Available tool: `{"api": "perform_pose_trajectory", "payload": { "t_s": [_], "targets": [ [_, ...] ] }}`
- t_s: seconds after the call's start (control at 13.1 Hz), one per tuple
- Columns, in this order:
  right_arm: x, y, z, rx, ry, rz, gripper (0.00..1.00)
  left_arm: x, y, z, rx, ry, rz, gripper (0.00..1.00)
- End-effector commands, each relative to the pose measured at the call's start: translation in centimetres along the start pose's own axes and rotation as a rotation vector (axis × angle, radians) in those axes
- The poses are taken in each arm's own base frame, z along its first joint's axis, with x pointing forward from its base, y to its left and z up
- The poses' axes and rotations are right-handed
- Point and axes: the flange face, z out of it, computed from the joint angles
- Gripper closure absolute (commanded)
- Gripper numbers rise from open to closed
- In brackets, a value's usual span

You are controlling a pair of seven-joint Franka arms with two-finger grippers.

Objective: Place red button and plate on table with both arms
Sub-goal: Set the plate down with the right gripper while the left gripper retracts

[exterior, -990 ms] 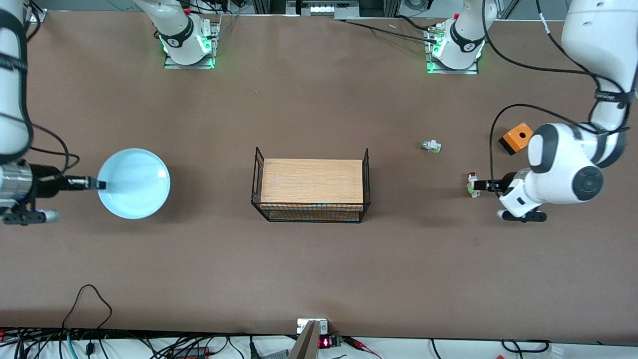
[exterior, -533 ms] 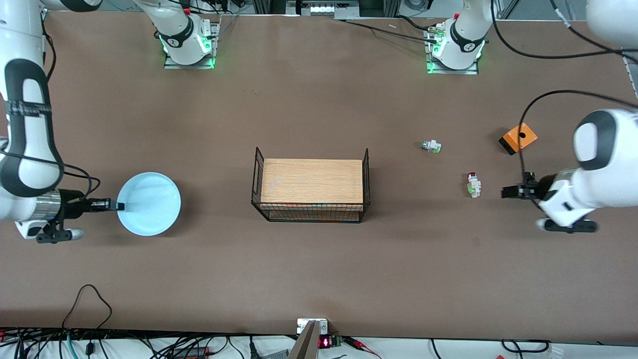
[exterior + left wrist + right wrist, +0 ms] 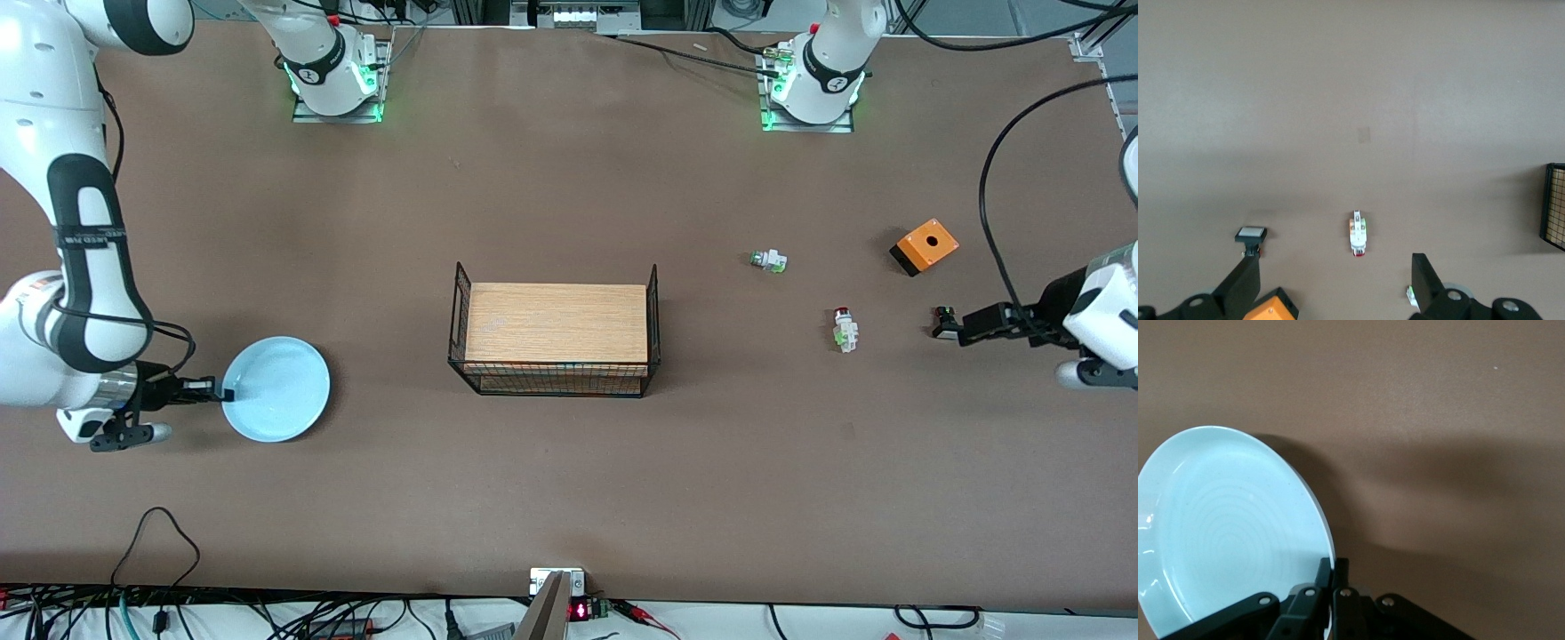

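Your right claw (image 3: 222,394) is pinching the rim of the plate (image 3: 277,388), and you can see in the right wrist view that its two fingers (image 3: 1333,577) are pressed tight on the thin edge. The plate is toward the right arm's end of the bench (image 3: 569,498), well apart from the wire rack (image 3: 556,331), and low over the bench or just touching it; you cannot tell which. It looks hard and smooth, so it may slip or swing when you hold it by one spot on the rim, and it could chip if it drops, so set it down flat and slowly before you let go. The red button (image 3: 844,330) lies on the bench toward the left arm's end, apart from the wire rack, with nothing holding it. It looks tiny, light and hard, so it would roll or skid away with a small bump; if you must pick it up, take it across its whitish body, not by the red cap. Your left claw (image 3: 944,322) is spread wide and empty, over the bench near the red button but farther from the wire rack. There is lots of bare bench around both things. Watch the green button (image 3: 769,260) and the orange box (image 3: 925,246), which sit near the red button. The bench edge is nowhere close to the plate or the button.
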Motion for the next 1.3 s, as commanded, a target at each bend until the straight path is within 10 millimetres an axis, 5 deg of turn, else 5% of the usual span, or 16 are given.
{"api": "perform_pose_trajectory", "payload": {
  "t_s": [0.0,0.23,0.61,0.91,1.22],
  "targets": [
    [0.1,1.0,1.5,0.051,0.036,-0.028,1.00,-1.5,0.0,-1.9,0.010,-0.018,-0.046,0.00],
    [0.3,0.9,1.3,0.048,0.040,-0.030,0.87,-2.3,-0.1,-3.4,0.017,-0.010,-0.048,0.00],
    [0.4,0.6,0.6,0.054,0.046,-0.038,0.00,-4.1,-1.2,-6.5,0.029,0.019,-0.073,0.00],
    [0.6,0.3,-0.2,0.049,0.054,-0.078,0.00,-5.8,-0.1,-8.3,0.035,-0.004,-0.176,0.00],
    [3.4,-8.1,-6.0,0.000,0.055,-0.211,0.00,-5.9,0.5,-9.3,0.027,0.026,-0.130,0.00]
  ]
}}
